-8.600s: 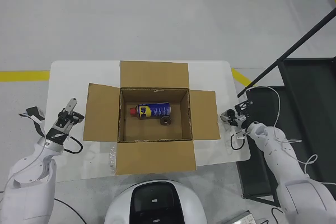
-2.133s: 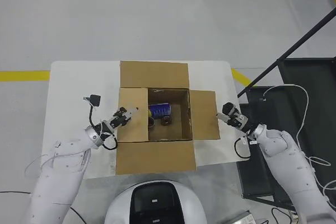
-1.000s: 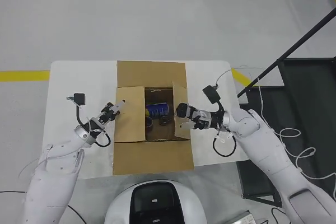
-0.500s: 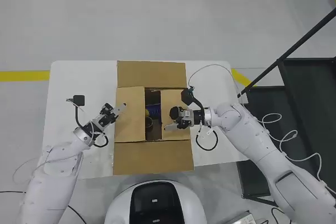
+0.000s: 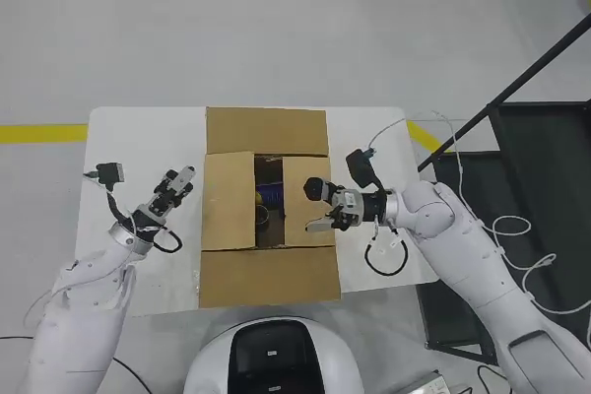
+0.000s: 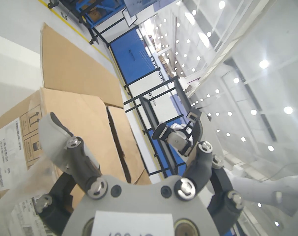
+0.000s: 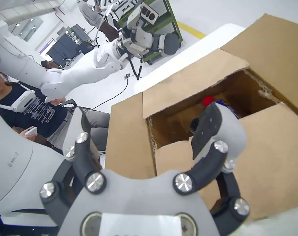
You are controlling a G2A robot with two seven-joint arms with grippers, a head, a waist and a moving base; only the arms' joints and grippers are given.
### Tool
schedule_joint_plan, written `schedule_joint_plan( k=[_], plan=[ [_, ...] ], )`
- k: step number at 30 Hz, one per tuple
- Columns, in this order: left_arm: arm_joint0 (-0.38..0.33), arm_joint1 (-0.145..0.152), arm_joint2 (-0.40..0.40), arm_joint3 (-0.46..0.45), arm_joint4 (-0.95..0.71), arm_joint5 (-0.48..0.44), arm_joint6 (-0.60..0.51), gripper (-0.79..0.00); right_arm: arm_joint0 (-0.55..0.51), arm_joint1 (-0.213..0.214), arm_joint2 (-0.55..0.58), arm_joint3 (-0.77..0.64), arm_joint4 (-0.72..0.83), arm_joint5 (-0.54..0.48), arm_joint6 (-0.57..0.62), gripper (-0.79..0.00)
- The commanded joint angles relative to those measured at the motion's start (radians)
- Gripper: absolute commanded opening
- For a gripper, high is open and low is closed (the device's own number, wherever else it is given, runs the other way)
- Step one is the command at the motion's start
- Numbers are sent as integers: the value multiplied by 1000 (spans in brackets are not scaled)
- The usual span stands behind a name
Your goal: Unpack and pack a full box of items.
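With the white tabletop [image 5: 138,138] carrying just the one cardboard box [image 5: 271,276], this looks like the closing stretch of the packing. The left flap [image 5: 227,202] and right flap [image 5: 297,202] are both folded in over the opening, while the far flap [image 5: 266,128] and near flap [image 5: 271,276] lie spread outward, not yet closed. So by my reading it's two flaps down and two to go. The right tool [image 5: 317,204] hangs directly over the right flap's outer half, jaws spread wide and gripping nothing. Whether a finger actually touches the cardboard, I can't tell. The left tool [image 5: 182,177] sits off the box's outer side, near the left flap but apart from it, also open and empty. Just past the right tool's fingers, the gap between the folded flaps shows a blue spray can [image 5: 269,189] with a red cap lying inside the box. Beside it is something small and dark [image 5: 264,220] that's too shadowed to name. The flaps cover the rest of the interior, so how full the box is stays hidden.
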Motion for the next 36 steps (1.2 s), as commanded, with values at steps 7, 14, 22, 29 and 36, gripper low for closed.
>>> schedule_joint_plan(
  k=[7, 14, 22, 29, 36],
  plan=[
    [25, 12, -93, 5, -166, -14, -65, 0, -136, 46, 105, -42, -17, 0, 61, 0],
    [25, 12, -93, 5, -166, -14, -65, 0, -136, 46, 105, -42, -17, 0, 61, 0],
    [25, 12, -93, 5, -166, -14, -65, 0, -138, 47, 59, -53, 42, 89, 131, 0],
    [-71, 16, -88, 84, -53, 41, -45, 0, -173, 87, 139, -86, 311, 239, 339, 0],
    [-295, 13, -9, 298, 56, 15, -92, 0, -324, 133, 259, -155, 462, 410, 536, 0]
  ],
)
